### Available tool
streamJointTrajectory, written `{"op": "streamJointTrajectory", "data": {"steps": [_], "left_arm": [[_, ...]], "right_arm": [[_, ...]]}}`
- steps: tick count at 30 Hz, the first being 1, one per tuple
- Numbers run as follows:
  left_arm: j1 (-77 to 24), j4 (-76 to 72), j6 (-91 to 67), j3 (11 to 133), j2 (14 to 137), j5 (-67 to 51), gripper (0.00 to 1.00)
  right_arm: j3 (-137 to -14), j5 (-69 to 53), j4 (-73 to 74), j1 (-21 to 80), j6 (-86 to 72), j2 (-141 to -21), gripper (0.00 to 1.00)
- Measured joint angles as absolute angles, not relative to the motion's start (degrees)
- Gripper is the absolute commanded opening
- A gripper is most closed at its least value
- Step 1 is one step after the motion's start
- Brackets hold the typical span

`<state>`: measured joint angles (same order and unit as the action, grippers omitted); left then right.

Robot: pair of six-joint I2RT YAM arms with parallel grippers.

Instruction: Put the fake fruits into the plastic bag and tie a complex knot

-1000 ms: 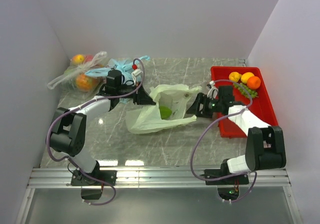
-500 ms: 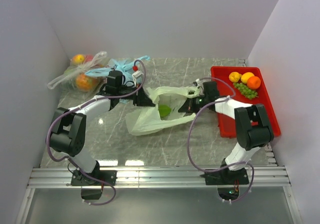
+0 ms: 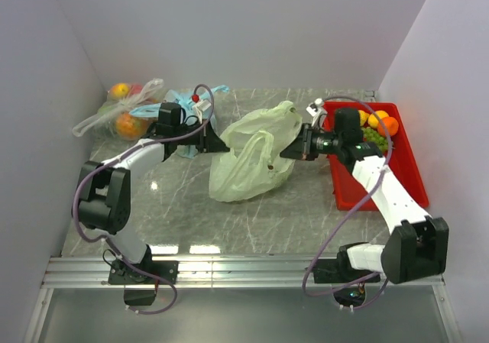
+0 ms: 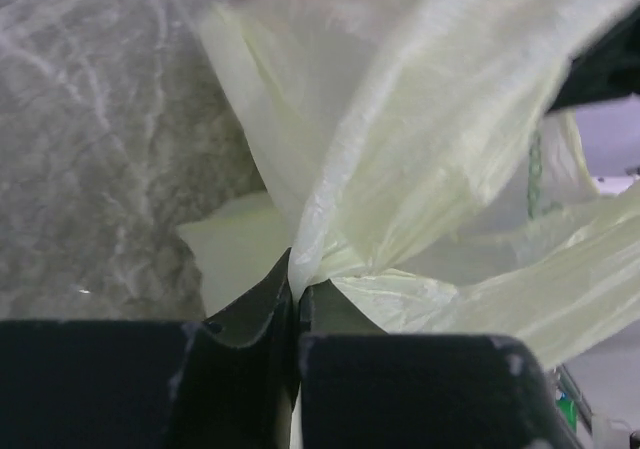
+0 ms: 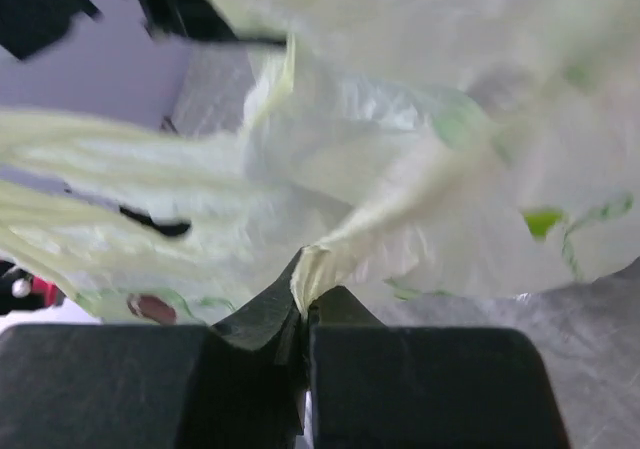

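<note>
Left fingers (image 4: 252,314) and right fingers (image 5: 262,321) each pinch the bag (image 3: 252,160); a green fruit is inside, more fruits (image 3: 374,123) lie unpacked in the tray (image 3: 405,156) beside it; no knot yet.

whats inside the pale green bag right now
Through the plastic bag only a small bright green patch shows in the right wrist view; the crumpled film hides the rest of the green fruit. The yellow-orange fruits, orange ball and grapes sit in the red tray, outside it.

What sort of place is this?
Likely a lab test cell: plain white walls around a grey marble-pattern tabletop, left arm and right arm on a metal rail, small plastic fake fruits in a red plastic tray.
</note>
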<state>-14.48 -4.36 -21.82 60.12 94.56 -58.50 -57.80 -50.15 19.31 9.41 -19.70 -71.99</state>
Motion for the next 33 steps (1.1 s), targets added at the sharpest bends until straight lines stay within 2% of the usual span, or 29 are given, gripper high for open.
{"op": "streamJointTrajectory", "data": {"steps": [2, 4, 5, 6, 8, 10, 11, 12, 14, 20, 26, 33], "left_arm": [[-14.55, -3.14, -21.74, 62.17, 97.36, -56.49, 0.11], [-14.55, -1.72, -21.45, 63.96, 100.14, -55.02, 0.17], [-14.55, -0.75, -20.67, 64.31, 101.08, -54.57, 0.21], [-14.5, 0.45, -19.97, 64.47, 101.62, -54.37, 0.31], [-14.41, 2.98, -18.04, 65.04, 101.89, -54.57, 0.39], [-14.06, 5.41, -15.4, 66.35, 101.69, -56.01, 0.67], [-13.87, 5.91, -14.5, 67.2, 101.25, -57.14, 0.73], [-13.52, 6.57, -13.96, 67.85, 100.44, -58.43, 0.9], [-12.6, 8.6, -11.86, 68.97, 97.73, -60.29, 0.99], [-12.12, 15.42, -2.72, 74.89, 86.15, -63.83, 0.99], [-20.45, 23.29, 7.14, 79.59, 84.01, -65.45, 0.99], [-32.25, 25.93, 12.99, 77.8, 85.32, -53.89, 0.99]], "right_arm": [[-57.1, -49.15, 20.53, 10.61, -19.18, -74.78, 0.0], [-56.86, -48.05, 21.58, 10.85, -18.98, -78.04, 0.0], [-56.84, -47.37, 21.82, 10.87, -18.98, -79.5, 0.0], [-56.86, -46.78, 22.0, 10.94, -19.0, -80.47, 0.0], [-56.86, -46.0, 22.11, 11.14, -19.05, -80.93, 0.0], [-56.88, -45.74, 21.96, 11.31, -19.07, -80.47, 0.0], [-56.88, -45.63, 21.91, 11.49, -19.2, -80.2, 0.0], [-56.9, -45.58, 21.91, 11.66, -19.25, -80.01, 0.0], [-56.9, -45.47, 21.89, 12.03, -19.44, -79.79, 0.0], [-56.9, -45.12, 21.87, 13.78, -19.66, -79.68, 0.0], [-56.88, -44.53, 21.89, 14.39, -19.64, -79.66, 0.0], [-56.88, -44.18, 21.93, 14.52, -19.42, -79.66, 0.0]]}}
